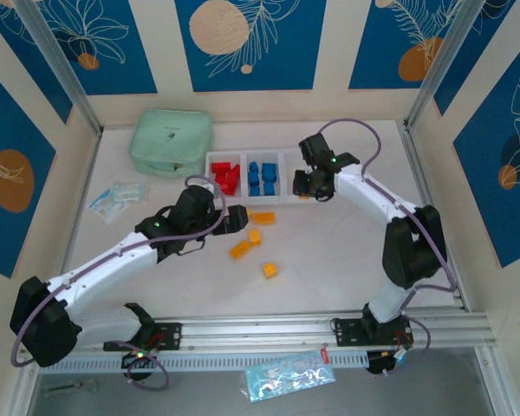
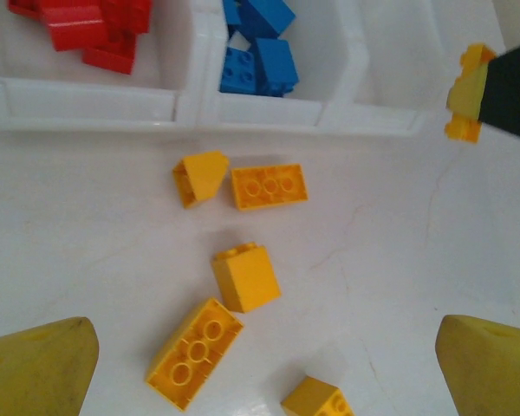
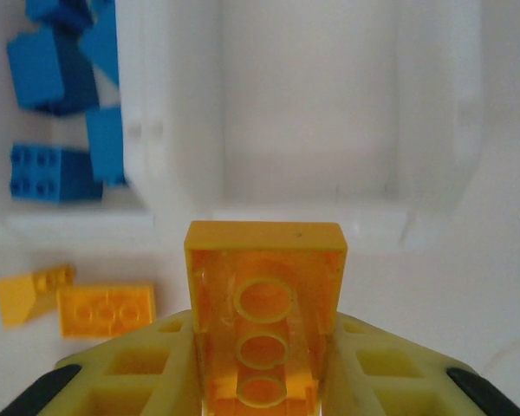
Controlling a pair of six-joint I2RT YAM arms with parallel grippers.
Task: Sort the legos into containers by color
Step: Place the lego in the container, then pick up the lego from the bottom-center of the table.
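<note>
Both arms (image 1: 104, 260) have white link shells (image 1: 368, 195) with black joint housings (image 1: 412, 247) (a small green light (image 1: 333, 159) glows on each forearm). A thin mauve-grey cable (image 1: 351, 126) loops along each arm. The pincer fingers (image 2: 43, 368) are dull yellow, moulded with square hollows in the right wrist view, with black trim at the outer corners.
</note>
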